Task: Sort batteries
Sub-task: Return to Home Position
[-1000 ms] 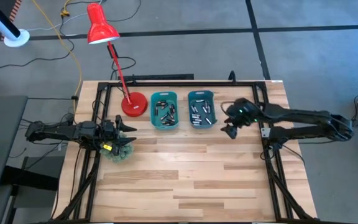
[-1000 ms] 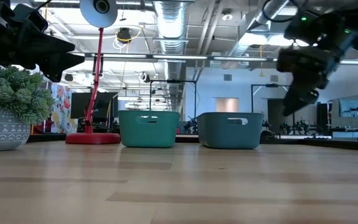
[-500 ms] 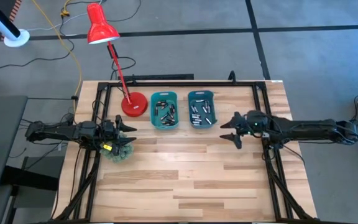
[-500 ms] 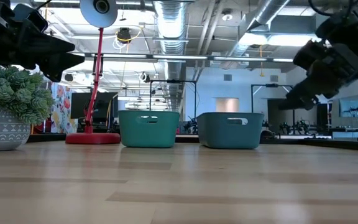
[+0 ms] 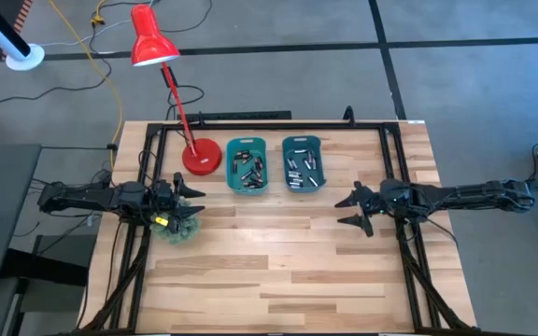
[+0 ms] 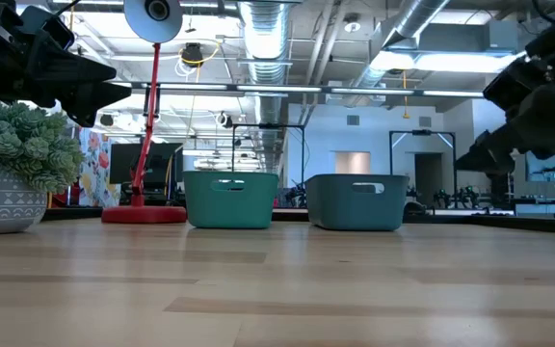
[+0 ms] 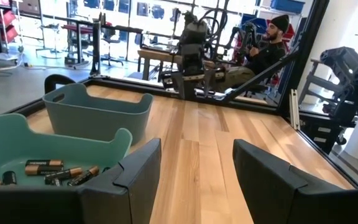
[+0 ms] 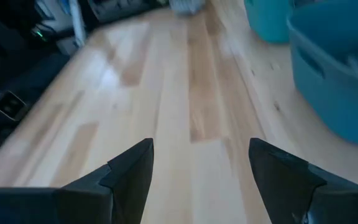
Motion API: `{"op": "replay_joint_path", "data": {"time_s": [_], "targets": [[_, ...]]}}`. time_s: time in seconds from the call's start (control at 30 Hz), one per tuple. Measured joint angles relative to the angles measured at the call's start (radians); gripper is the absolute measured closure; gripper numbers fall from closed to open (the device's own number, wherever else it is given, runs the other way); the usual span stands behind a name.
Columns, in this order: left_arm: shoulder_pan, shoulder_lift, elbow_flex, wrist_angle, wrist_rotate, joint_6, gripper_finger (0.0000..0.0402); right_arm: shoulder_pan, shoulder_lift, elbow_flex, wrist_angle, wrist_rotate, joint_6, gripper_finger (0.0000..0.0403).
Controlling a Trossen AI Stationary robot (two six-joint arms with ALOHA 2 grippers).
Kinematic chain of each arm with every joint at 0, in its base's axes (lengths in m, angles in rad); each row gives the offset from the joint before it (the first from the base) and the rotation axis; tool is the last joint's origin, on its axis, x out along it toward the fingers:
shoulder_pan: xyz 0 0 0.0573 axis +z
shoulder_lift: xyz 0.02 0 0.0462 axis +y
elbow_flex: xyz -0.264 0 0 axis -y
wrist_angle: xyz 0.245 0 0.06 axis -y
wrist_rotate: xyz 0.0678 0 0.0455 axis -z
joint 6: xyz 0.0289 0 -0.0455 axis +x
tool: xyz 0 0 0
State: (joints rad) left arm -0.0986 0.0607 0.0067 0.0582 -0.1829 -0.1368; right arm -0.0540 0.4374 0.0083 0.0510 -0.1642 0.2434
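Observation:
Two teal bins stand side by side near the table's far edge, the left bin [image 5: 247, 166] and the right bin [image 5: 303, 162]. Both hold several small dark and silver batteries [image 5: 247, 168] [image 5: 304, 170]; some show in the left wrist view [image 7: 48, 171]. My left gripper [image 5: 187, 191] [image 7: 196, 180] hovers open over the potted plant, left of the bins. My right gripper [image 5: 348, 211] [image 8: 201, 168] is open above bare wood, on the near right of the right bin, and holds nothing.
A red desk lamp stands with its base [image 5: 201, 156] just left of the bins. A green potted plant [image 5: 177, 224] [image 6: 13, 169] sits under my left gripper. Bare wood [image 5: 278, 266] stretches from the bins to the near edge. A person sits beyond the table [image 7: 266, 46].
My right gripper has drawn back from beside the right bin toward the table's near edge and a little to the right, and its arm has settled lower and flatter. The left arm, bins and batteries have stayed put.

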Motion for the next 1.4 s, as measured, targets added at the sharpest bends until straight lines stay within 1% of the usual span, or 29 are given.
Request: {"op": "replay_joint_path", "data": {"time_s": [0.1, 0.23, 0.4, 0.57, 0.73, 1.03, 1.17, 1.4], "targets": [[0.000, 0.000, 0.000, 0.000, 0.000, 0.004, 0.0207, 0.018, -0.047, 0.000, 0.005, 0.014, -0.011, 0.0124], [0.000, 0.000, 0.000, 0.000, 0.000, 0.001, 0.0207, 0.021, -0.114, 0.000, 0.001, 0.058, -0.037, 0.0124], [0.000, 0.000, 0.000, 0.000, 0.000, 0.004, 0.0207, 0.018, -0.206, -0.001, 0.006, 0.061, -0.051, 0.0124], [0.000, 0.000, 0.000, 0.000, 0.000, 0.001, 0.0207, 0.018, -0.328, -0.001, 0.014, 0.089, -0.078, 0.0124], [0.000, 0.000, 0.000, 0.000, 0.000, 0.000, 0.0207, 0.020, -0.438, -0.002, -0.001, 0.092, -0.086, 0.0124], [0.000, 0.000, 0.000, 0.000, 0.000, -0.002, 0.0207, 0.080, -0.436, -0.002, -0.015, 0.092, -0.071, 0.0124], [0.000, 0.000, 0.000, 0.000, 0.000, -0.002, 0.0207, 0.118, -0.434, -0.002, -0.016, 0.093, -0.093, 0.0124], [0.000, 0.000, 0.000, 0.000, 0.000, -0.002, 0.0207, 0.128, -0.392, -0.003, -0.029, 0.155, -0.123, 0.0124]]}}
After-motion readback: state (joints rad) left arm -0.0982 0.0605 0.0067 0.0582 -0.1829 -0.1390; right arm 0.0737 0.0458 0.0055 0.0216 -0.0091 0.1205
